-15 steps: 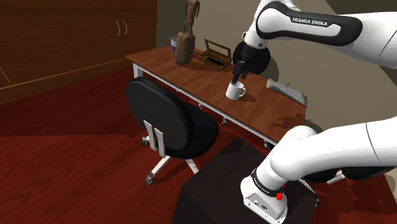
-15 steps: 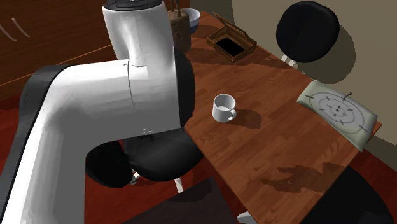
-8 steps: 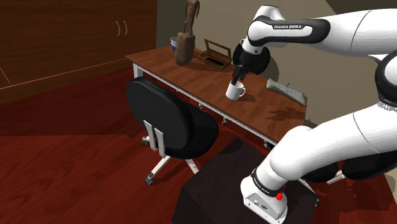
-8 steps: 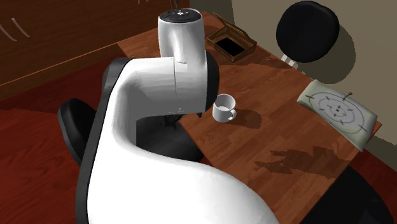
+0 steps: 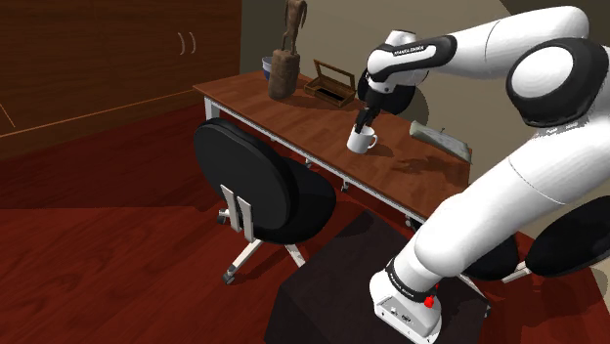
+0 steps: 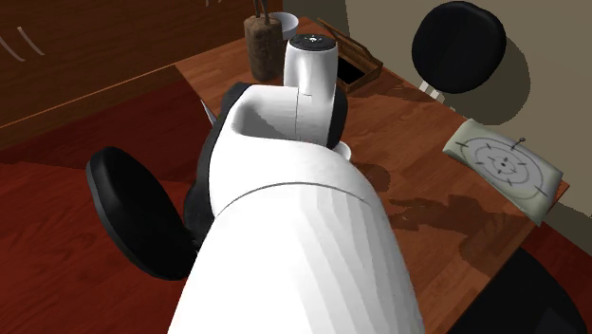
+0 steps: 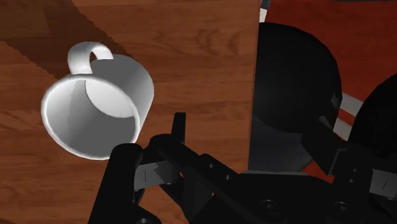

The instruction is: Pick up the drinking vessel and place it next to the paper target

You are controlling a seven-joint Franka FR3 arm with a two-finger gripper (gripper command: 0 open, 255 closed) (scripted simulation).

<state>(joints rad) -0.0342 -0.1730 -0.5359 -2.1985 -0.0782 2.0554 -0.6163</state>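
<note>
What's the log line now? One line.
phase: pre-grasp | black gripper: just above white handled mug | mug: upright on brown wooden desk | ringed paper target: apart from mug

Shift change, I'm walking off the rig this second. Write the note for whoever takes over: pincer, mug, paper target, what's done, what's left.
Pincer: low over the white mug, close to its rim. Whether it is open or shut cannot be told.
Mug: upright on the wooden table, not lifted.
Paper target: lying near the table's end, well apart from the mug.
Done: the approach to the mug.
Left: grasp the mug, lift it, carry it to the target and set it down beside it.
</note>
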